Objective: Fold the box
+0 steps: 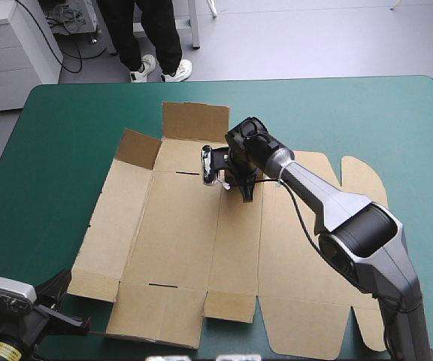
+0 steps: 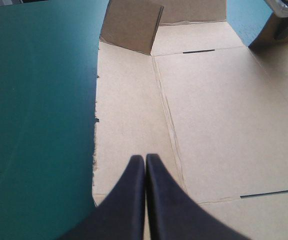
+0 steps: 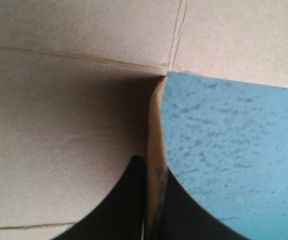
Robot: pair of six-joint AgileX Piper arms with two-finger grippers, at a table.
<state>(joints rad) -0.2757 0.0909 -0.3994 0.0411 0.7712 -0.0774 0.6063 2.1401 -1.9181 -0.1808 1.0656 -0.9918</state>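
Your right tool (image 3: 145, 159) clamps an edge of the box (image 1: 179, 226), and your left tool (image 2: 145, 157) hovers pressed together above its side panel.

At right gripper (image 3: 147, 167), the box (image 1: 179, 226) board between its fingers shows edge-on only, rest cut off. Board under right arm (image 1: 337, 218) hidden. Ahead of and beside left gripper (image 2: 145, 167), box runs out of frame.
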